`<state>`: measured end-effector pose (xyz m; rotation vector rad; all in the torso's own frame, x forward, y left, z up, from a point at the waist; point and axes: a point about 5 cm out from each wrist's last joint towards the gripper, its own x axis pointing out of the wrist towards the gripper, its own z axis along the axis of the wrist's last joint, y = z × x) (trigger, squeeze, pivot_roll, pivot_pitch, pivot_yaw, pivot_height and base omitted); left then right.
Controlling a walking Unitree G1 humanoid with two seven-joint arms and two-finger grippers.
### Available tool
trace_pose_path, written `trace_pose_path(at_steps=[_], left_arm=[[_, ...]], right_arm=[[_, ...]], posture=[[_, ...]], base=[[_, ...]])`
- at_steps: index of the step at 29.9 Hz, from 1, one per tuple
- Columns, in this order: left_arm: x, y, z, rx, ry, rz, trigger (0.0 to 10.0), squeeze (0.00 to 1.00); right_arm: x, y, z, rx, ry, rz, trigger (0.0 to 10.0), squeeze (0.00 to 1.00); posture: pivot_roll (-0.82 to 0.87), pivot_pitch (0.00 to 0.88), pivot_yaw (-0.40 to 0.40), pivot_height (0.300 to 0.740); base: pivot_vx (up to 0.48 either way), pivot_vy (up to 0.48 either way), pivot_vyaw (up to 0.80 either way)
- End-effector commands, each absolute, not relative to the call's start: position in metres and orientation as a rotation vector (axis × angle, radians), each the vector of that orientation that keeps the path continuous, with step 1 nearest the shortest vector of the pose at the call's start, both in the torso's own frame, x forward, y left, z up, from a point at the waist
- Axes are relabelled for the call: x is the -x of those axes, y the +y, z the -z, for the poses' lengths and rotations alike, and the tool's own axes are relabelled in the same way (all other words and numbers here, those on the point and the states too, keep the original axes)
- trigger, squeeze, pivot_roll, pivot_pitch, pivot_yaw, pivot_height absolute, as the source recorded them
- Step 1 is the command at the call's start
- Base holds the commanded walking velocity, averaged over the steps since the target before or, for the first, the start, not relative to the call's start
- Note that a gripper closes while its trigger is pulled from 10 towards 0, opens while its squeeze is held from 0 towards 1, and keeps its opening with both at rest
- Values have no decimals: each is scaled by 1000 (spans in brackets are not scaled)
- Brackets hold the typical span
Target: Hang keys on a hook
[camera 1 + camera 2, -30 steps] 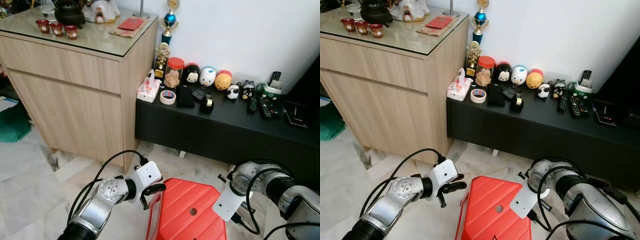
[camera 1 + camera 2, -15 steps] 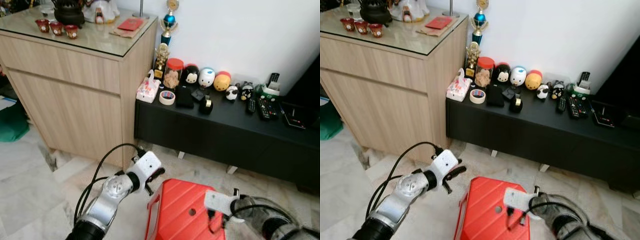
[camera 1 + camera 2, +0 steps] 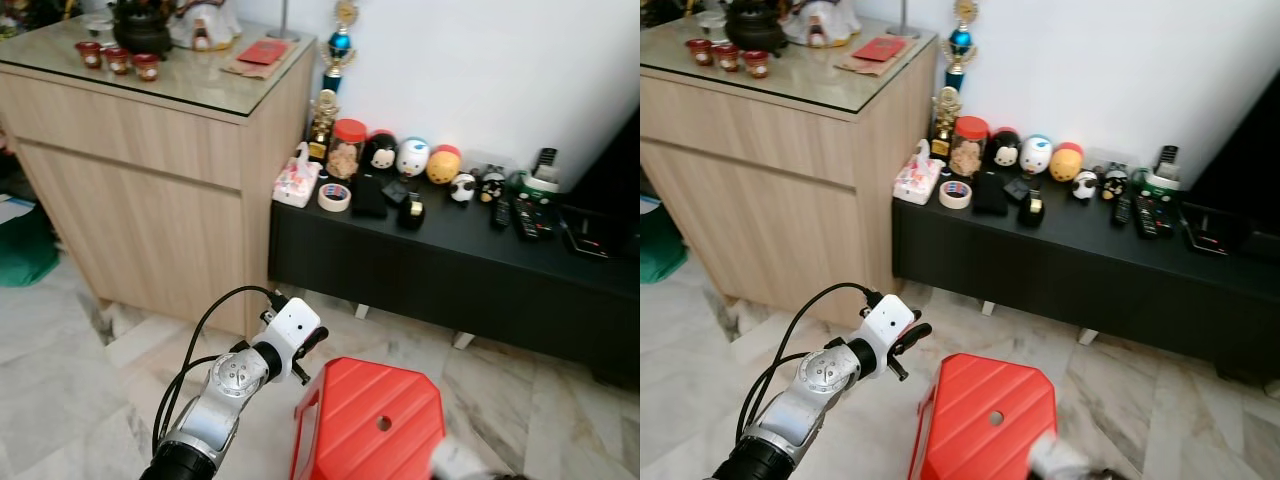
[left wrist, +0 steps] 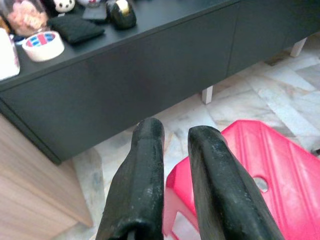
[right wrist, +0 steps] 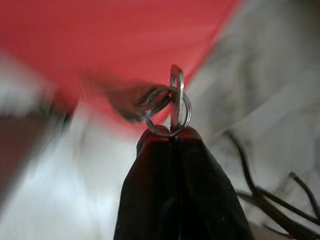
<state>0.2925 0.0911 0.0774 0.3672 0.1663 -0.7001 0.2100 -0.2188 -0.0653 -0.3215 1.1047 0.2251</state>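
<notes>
The left gripper (image 3: pixel 305 352) reaches forward, bent at the elbow, beside the red stool (image 3: pixel 370 420), fingers slightly spread. The right gripper (image 5: pixel 172 136), fingers pressed together, pinches the keys (image 5: pixel 172 107) by their ring.

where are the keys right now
In the right wrist view, the metal keys on their ring are pinched in the right gripper, jaws shut on them, just above the red plastic stool and marble floor.
</notes>
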Motion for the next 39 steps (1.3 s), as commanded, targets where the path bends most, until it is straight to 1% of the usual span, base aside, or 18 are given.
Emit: trace_pose_path(at_steps=[1,2,5,8,10,11,12,15,20,24,26,27,28,30,31,34,35,39], left_arm=[[-290,90,-75,-351,164,704,10000,0],[-290,90,-75,-352,165,704,10000,0],[-289,90,-75,-351,167,707,10000,0],[-288,87,-74,-343,178,736,10000,0],[-287,86,-74,-343,178,747,10000,0],[-286,86,-74,-348,176,750,10000,0],[-286,86,-74,-349,175,749,10000,0],[-287,87,-75,-350,170,736,10000,0],[-290,92,-78,-350,145,693,10000,0],[-298,108,-80,-344,132,577,10000,0],[-310,149,-81,-264,135,309,10000,0],[-310,149,-81,-264,135,309,10000,0],[-311,172,-76,-241,153,184,10000,0],[-310,181,-73,-243,163,139,10000,0],[-303,209,-55,-204,231,-2,10000,0],[-291,230,-37,-192,308,-98,10000,0],[-263,248,-3,-206,482,-149,10000,0],[-208,262,43,-226,750,-180,10000,0]], right_arm=[[-224,-232,54,273,1019,-90,10000,0],[-223,-235,54,202,1022,-40,10000,0],[-222,-236,55,209,1021,-37,10000,0],[-183,-214,78,385,1245,-430,10000,0],[-176,-210,82,332,1282,-451,10000,0],[-181,-210,81,130,1213,-229,10000,0],[-184,-211,80,32,1185,-119,10000,0],[-188,-220,77,-129,1127,132,10000,0],[-194,-236,71,-79,1050,226,10000,0],[-199,-237,68,-168,975,236,10000,0],[-201,-238,66,-361,865,334,10000,0],[-201,-238,66,-361,865,334,10000,0],[-192,-232,73,-386,922,355,10000,0],[-186,-229,77,-382,963,352,10000,0],[-163,-218,90,-230,1131,239,10000,0],[-146,-213,97,-47,1217,106,10000,0],[-132,-208,103,-1,1255,41,10000,0],[-119,-211,107,-117,1264,181,10000,0]], posture=[[83,0,-169,730],[83,0,-168,730],[79,0,-166,730],[82,0,-163,730],[85,0,-163,730],[85,0,-163,730],[85,0,-163,730],[83,0,-156,730],[83,0,-148,730],[83,0,-144,730],[87,0,-132,730],[87,0,-132,730],[82,0,-122,730],[82,0,-122,730],[77,0,-114,730],[77,0,-108,730],[88,0,-97,730],[71,0,-75,730]], base=[[0,0,0],[0,0,0],[0,0,0],[0,0,0],[0,0,0],[0,0,0],[0,0,0],[0,0,0],[0,0,0],[0,0,0],[0,0,0],[0,0,0],[0,0,0],[0,0,0],[0,0,0],[0,0,0],[0,0,0],[0,0,0]])
